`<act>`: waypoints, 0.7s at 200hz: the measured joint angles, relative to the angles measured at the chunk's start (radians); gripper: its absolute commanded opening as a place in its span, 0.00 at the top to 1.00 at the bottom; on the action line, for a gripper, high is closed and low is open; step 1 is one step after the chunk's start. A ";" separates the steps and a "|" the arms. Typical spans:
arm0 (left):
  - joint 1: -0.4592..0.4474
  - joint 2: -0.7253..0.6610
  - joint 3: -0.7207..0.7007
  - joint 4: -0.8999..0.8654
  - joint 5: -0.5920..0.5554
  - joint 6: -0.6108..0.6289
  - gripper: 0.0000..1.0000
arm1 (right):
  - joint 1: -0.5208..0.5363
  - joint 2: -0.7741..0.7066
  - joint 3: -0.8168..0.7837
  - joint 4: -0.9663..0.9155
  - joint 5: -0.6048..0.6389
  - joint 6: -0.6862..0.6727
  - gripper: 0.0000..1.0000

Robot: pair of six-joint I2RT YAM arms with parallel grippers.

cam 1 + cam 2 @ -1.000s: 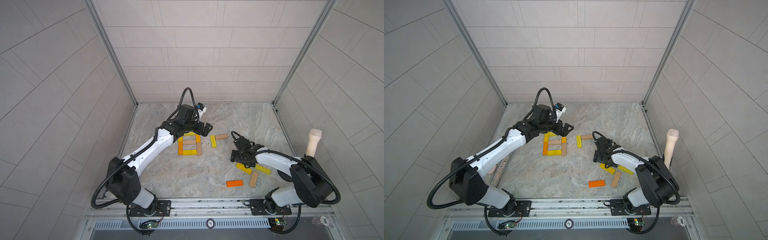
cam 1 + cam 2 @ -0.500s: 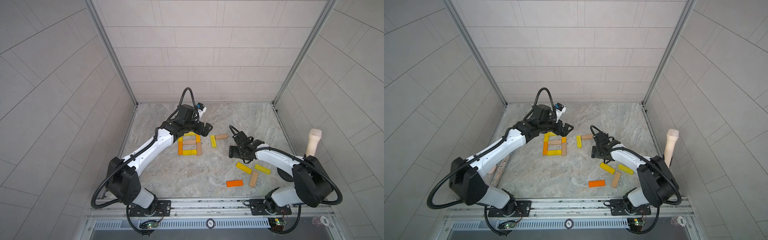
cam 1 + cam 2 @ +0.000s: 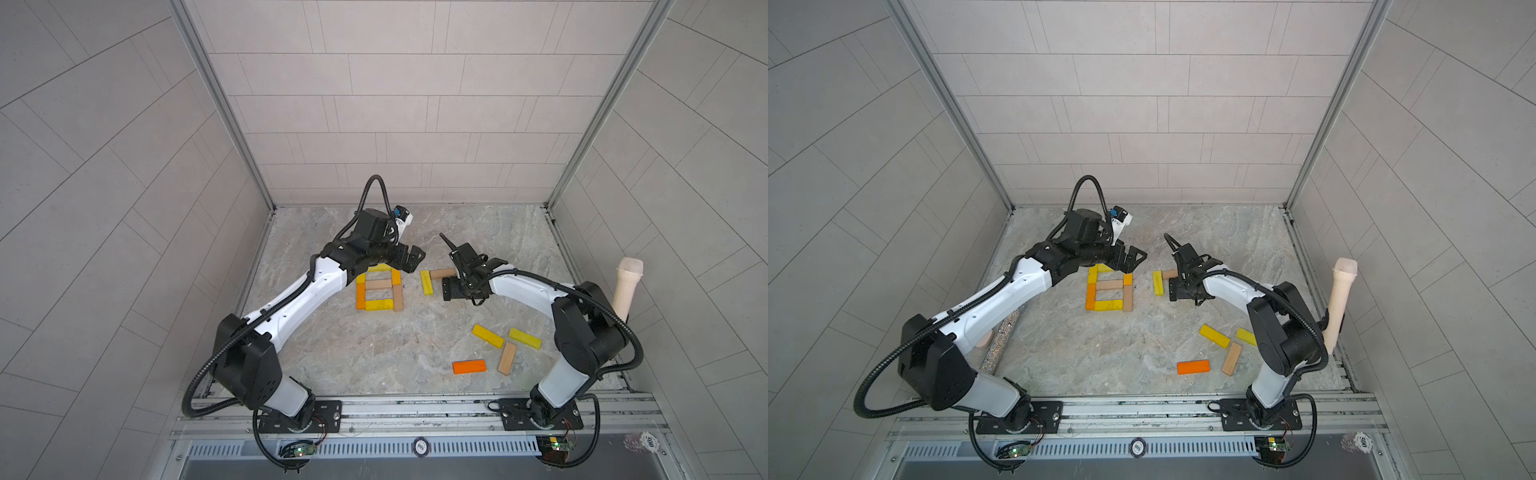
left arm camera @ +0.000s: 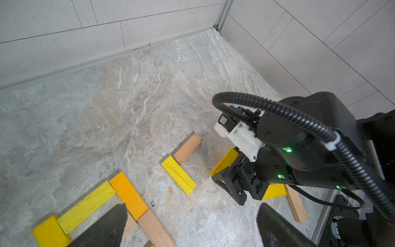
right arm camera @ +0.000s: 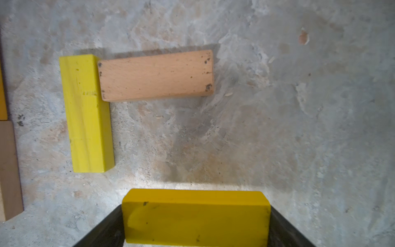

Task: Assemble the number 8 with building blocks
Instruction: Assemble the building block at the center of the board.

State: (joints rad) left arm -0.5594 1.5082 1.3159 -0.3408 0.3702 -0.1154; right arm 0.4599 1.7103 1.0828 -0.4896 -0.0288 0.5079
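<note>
Right gripper [image 5: 195, 226] clamps yellow block [image 5: 195, 213] lengthwise, near tan block [image 5: 156, 74].

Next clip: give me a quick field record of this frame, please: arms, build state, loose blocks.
left gripper: jaws open, empty, over the 8's far end
right gripper: jaws closed on a yellow block, beside the L pair
number 8: seven bars laid, top bar partly hidden
L pair: yellow bar touching tan bar
loose blocks: two yellow, one tan, one orange
</note>
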 measured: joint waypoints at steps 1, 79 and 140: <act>0.000 0.000 0.000 0.000 0.000 0.000 0.00 | 0.000 0.003 0.002 0.000 0.001 0.000 0.18; 0.000 0.000 0.000 0.000 0.000 0.000 0.00 | 0.000 0.096 0.088 0.023 0.017 0.020 0.18; 0.000 0.000 0.000 0.000 0.000 0.000 0.00 | 0.000 0.111 0.103 0.033 0.019 0.020 0.19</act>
State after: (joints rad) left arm -0.5598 1.5078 1.3159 -0.3412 0.3698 -0.1150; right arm 0.4599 1.8210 1.1854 -0.4564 -0.0101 0.5282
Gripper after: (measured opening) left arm 0.999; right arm 0.937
